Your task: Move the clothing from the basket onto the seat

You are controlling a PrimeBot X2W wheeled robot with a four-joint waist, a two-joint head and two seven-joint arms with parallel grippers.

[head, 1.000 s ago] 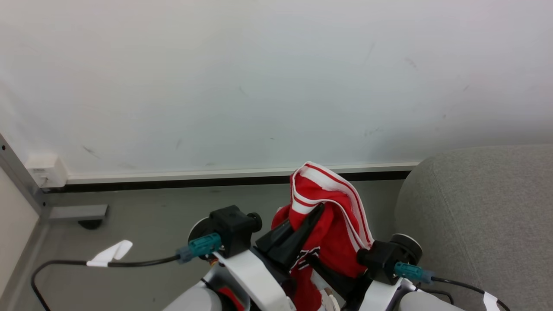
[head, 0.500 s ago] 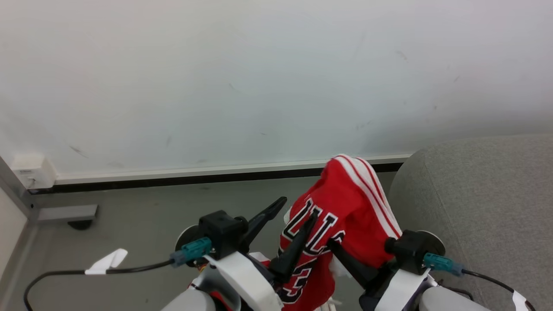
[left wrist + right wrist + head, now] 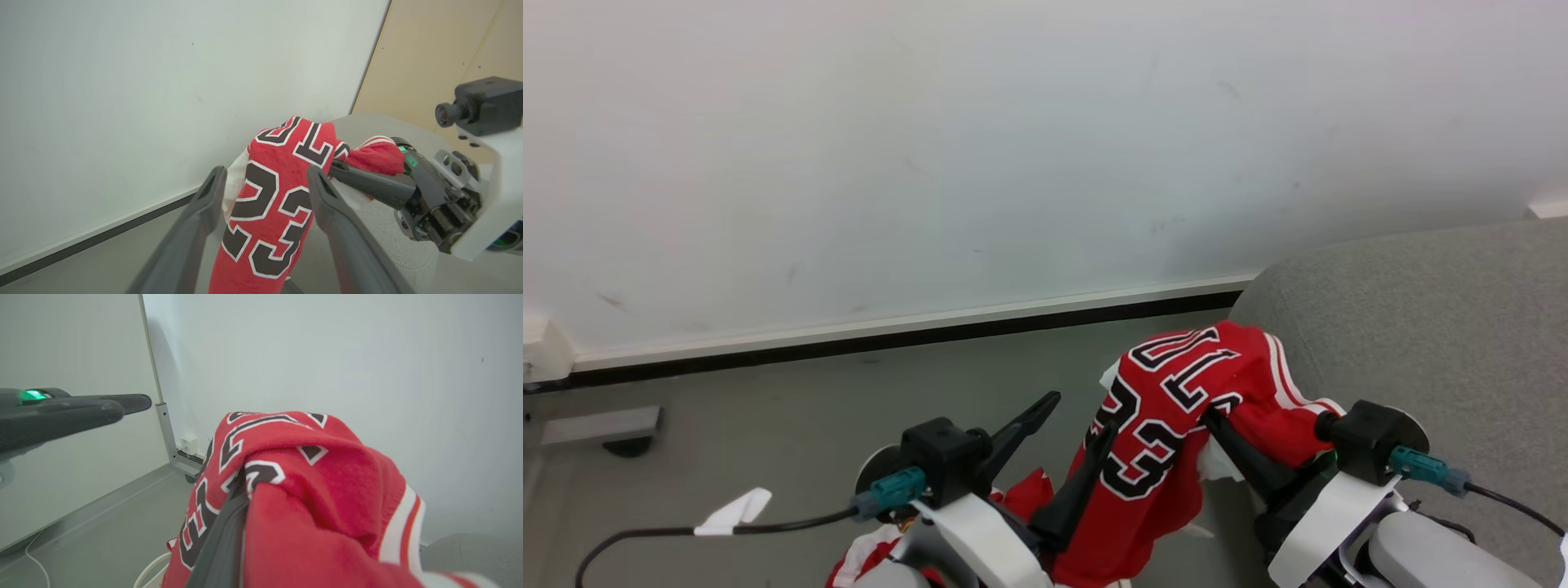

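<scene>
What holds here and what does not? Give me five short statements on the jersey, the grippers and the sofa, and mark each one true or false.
1. The right gripper is clamped on the red jersey. True.
2. The left gripper is shut on the jersey. False: it stands open.
3. The jersey bears the number 23. True.
4. The jersey lies flat on the sofa. False: it hangs from the right gripper, above the floor, at the sofa's near edge.
5. The sofa stands on the robot's left. False: it is on its right.
</scene>
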